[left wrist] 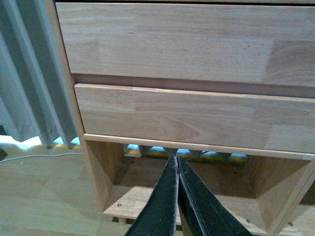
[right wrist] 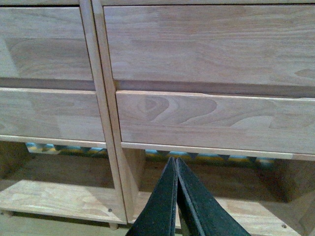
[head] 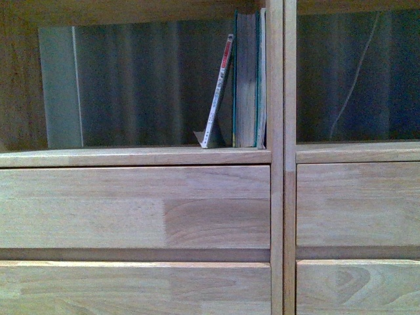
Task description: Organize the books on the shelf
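Note:
In the front view the thick teal-green book (head: 248, 79) stands upright against the right wall of the light wood shelf's (head: 134, 157) left compartment. The thin pale booklet (head: 218, 92), white spine marked red, leans tilted against it, foot out to the left. Neither gripper shows in the front view. My left gripper (left wrist: 176, 158) is shut and empty, low in front of the drawer fronts (left wrist: 197, 115). My right gripper (right wrist: 175, 160) is shut and empty, low before the drawer fronts (right wrist: 216, 120) by the upright divider (right wrist: 106, 98).
A grey curtain (head: 144, 79) hangs behind the backless compartments; it also shows in the left wrist view (left wrist: 29, 78) left of the bookcase. A white cord (head: 354, 72) hangs behind the right compartment. A low open bay (left wrist: 197, 191) lies under the drawers, above a pale wood floor (left wrist: 44, 196).

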Action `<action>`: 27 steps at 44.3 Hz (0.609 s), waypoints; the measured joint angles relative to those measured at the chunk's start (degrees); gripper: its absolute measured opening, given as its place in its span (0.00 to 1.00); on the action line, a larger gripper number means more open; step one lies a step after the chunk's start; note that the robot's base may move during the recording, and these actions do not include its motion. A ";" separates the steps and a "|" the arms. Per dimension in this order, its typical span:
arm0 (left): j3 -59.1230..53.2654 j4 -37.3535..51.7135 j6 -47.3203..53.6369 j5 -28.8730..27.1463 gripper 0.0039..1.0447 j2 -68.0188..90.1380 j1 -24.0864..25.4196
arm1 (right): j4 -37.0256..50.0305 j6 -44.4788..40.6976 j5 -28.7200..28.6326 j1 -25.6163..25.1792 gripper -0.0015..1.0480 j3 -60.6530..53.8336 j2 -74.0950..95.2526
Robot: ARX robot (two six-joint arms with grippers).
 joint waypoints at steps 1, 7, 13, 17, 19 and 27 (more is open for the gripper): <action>-0.17 -0.15 0.00 0.02 0.02 -0.37 0.00 | 0.04 0.00 0.00 0.00 0.03 -0.17 -0.13; -0.79 -1.29 0.00 0.00 0.02 -2.19 0.00 | 0.24 0.00 0.00 0.00 0.03 -0.94 -0.83; -1.36 -2.45 0.00 0.02 0.02 -3.89 0.00 | 0.37 -0.02 0.00 0.00 0.03 -1.51 -1.38; -2.23 -2.21 0.00 0.00 0.02 -5.22 0.00 | 0.46 0.00 -0.02 0.00 0.03 -2.08 -1.81; -3.30 -2.40 0.02 0.02 0.02 -6.27 0.00 | 0.50 0.00 0.00 0.00 0.03 -2.36 -1.99; -3.28 -11.37 0.00 0.07 0.02 -13.49 0.02 | 0.79 -0.04 -0.02 -0.02 0.03 -4.24 -4.20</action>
